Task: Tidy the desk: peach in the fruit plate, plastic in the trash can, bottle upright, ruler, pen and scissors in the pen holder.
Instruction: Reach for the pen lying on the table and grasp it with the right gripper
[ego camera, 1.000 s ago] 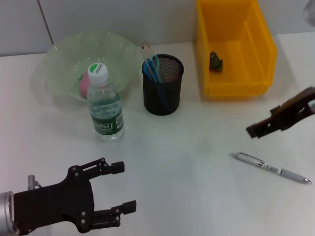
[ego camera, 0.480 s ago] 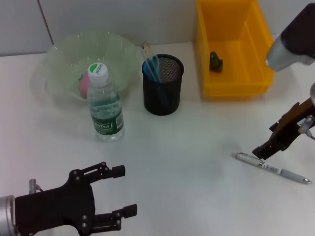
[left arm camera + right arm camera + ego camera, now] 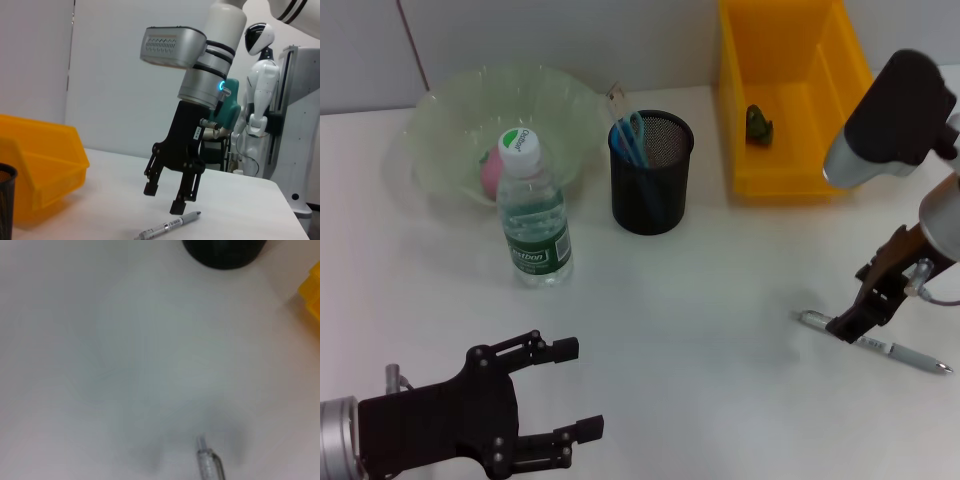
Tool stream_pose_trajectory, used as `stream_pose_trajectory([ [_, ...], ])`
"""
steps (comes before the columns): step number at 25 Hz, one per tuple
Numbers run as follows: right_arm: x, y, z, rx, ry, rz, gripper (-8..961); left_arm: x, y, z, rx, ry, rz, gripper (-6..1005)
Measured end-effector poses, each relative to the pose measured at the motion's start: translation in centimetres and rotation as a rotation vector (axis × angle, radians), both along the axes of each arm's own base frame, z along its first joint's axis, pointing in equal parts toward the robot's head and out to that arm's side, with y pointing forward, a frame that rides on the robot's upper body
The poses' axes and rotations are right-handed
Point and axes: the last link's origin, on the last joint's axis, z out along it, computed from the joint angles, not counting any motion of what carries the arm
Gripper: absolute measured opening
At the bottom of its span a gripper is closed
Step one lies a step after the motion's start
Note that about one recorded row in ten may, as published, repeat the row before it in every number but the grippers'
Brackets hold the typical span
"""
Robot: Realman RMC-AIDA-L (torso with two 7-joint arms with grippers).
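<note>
Right gripper [image 3: 847,325] lowered over pen [image 3: 873,342], jaws spread, holding nothing

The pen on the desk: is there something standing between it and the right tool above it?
Nothing visible does. The right tool hangs open just above the pen, which lies alone on bare desk, and only air separates them. The left tool is far off at the near edge.

The right gripper [image 3: 169,198] had black angular fingers under a silver-grey cylindrical wrist with a ribbed housing, a glowing blue ring and a small white label (text unreadable). The left gripper [image 3: 575,390], at seven o'clock, was matte black, screw-studded, on a silver cuff.
</note>
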Motion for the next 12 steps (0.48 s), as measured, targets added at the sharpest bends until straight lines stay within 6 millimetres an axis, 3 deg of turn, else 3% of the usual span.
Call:
stream_pose_trajectory([
  [12, 0.9, 0.8, -1.9, -0.024, -0.003, -0.021, 770, -0.1, -0.1, -0.2, -0.004, 0.005, 0.004, 818],
])
